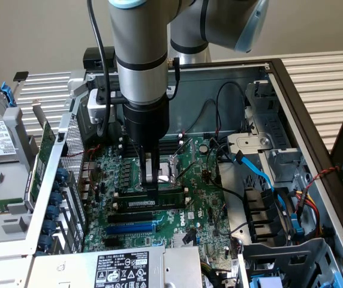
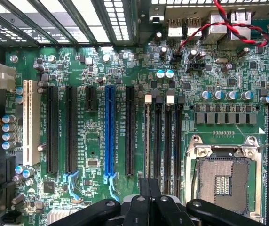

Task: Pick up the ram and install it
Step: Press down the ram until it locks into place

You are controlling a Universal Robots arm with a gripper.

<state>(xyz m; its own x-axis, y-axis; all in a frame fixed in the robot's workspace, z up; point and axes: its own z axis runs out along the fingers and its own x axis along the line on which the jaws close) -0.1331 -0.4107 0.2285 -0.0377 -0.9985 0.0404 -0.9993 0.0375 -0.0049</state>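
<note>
While the arm is hanging over the open computer case, the gripper [image 1: 152,191] is pressing its closed fingers onto the ram [image 1: 159,200], which is lying in a black memory slot at six o'clock from the CPU socket [image 1: 170,167] on the motherboard [image 1: 210,207].

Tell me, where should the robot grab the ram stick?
Grab it by the middle of its long top edge, coming straight down from above. The ram stands on edge on the motherboard. It is thin with flat sides, so a pinch across those sides should hold it.
</note>
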